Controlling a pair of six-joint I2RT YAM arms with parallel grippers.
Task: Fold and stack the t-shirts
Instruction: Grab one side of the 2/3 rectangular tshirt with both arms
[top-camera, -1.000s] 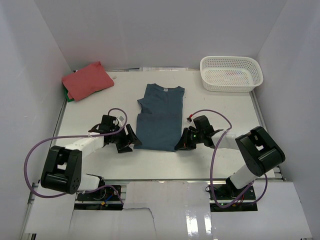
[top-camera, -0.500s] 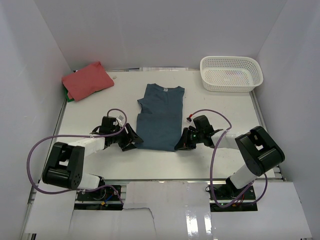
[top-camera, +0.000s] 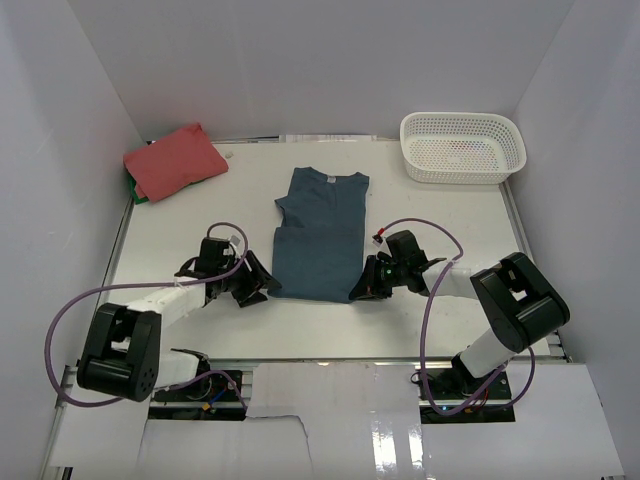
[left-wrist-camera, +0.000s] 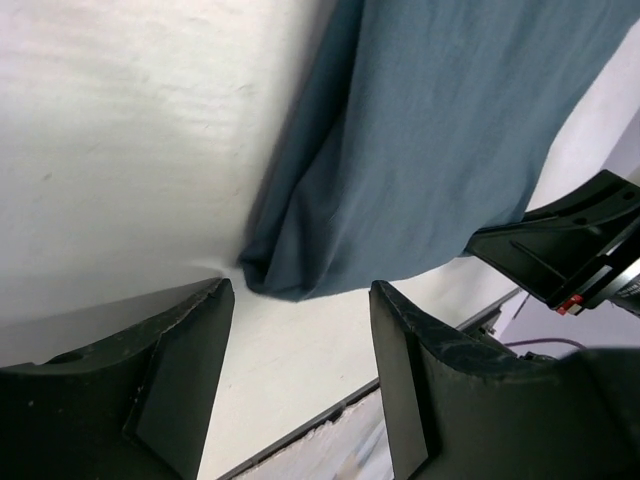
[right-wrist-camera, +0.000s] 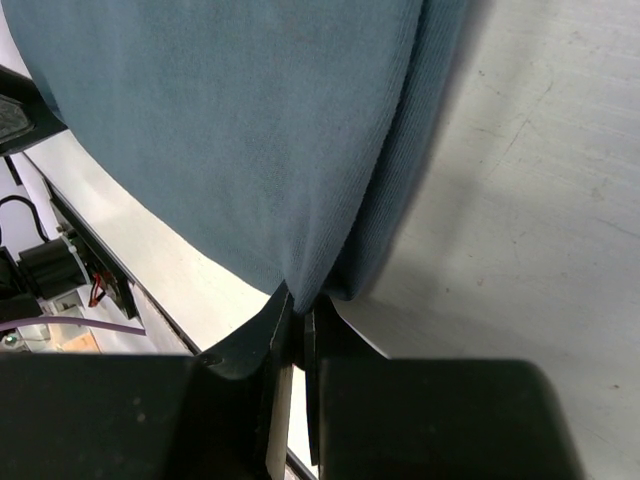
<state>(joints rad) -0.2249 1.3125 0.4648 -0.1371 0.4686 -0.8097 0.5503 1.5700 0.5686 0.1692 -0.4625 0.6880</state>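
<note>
The teal-blue t-shirt (top-camera: 320, 235) lies flat in the middle of the table (top-camera: 480, 205), folded into a long, narrow shape with its collar toward the far wall and a fold toward the arms. At the near right corner of the shirt, the right gripper (top-camera: 362, 288) is clamped on the cloth. The right wrist view shows its two fingers pressed together with the folded edge of fabric caught between them. At the near left corner, the left gripper (top-camera: 262, 287) sits low over the table with its fingers (left-wrist-camera: 190, 340) apart. The bunched corner of the shirt lies just ahead of the gap between them, and it is hard to say from this angle whether either finger touches the cloth. The coral-red t-shirt (top-camera: 175, 160) rests folded at the far left corner, well apart from the teal one. A white lattice basket (top-camera: 462, 147) stands at the far right corner.
</note>
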